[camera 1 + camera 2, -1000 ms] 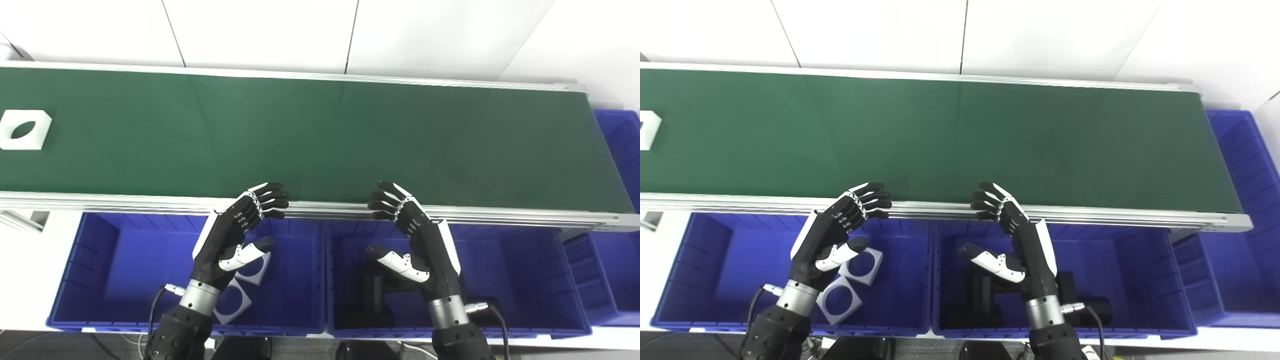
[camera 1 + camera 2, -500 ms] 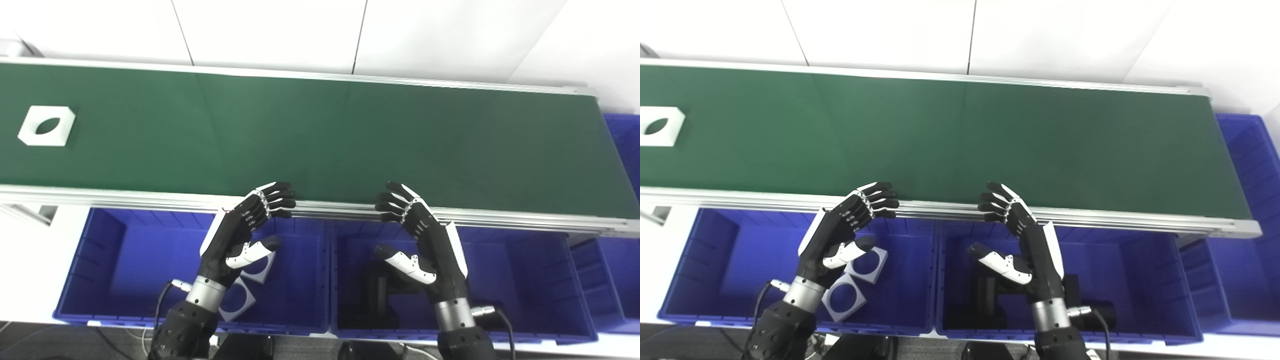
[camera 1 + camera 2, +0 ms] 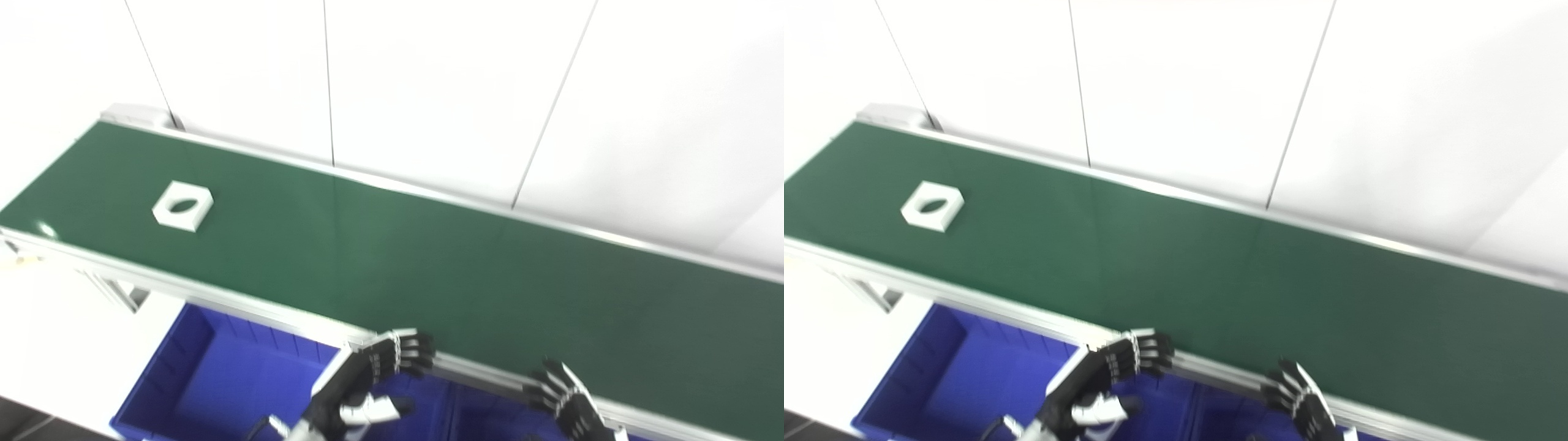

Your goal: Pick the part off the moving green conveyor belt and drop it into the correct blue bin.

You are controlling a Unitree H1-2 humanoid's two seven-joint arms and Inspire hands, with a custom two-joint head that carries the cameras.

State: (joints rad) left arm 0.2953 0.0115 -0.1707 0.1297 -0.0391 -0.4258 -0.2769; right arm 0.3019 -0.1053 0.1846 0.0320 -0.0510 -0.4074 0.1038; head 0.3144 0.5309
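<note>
A white square part with a round hole point(image 3: 182, 206) lies on the green conveyor belt point(image 3: 429, 269) near its far left end; it also shows in the right eye view point(image 3: 933, 206). My left hand point(image 3: 367, 383) is open and empty at the belt's near rail, above a blue bin point(image 3: 220, 380). My right hand point(image 3: 569, 401) is open and empty, with only its fingers showing at the bottom edge by the near rail. Both hands are far to the right of the part.
The belt's silver near rail point(image 3: 184, 288) runs diagonally across the picture. A white wall point(image 3: 429, 92) stands behind the belt. A second blue bin point(image 3: 490, 416) is partly visible between my hands.
The camera has swung up and to the left, so the whole scene has shifted and tilted. The white part sits farther along the belt from its left end. Both hands stay open at the rail.
</note>
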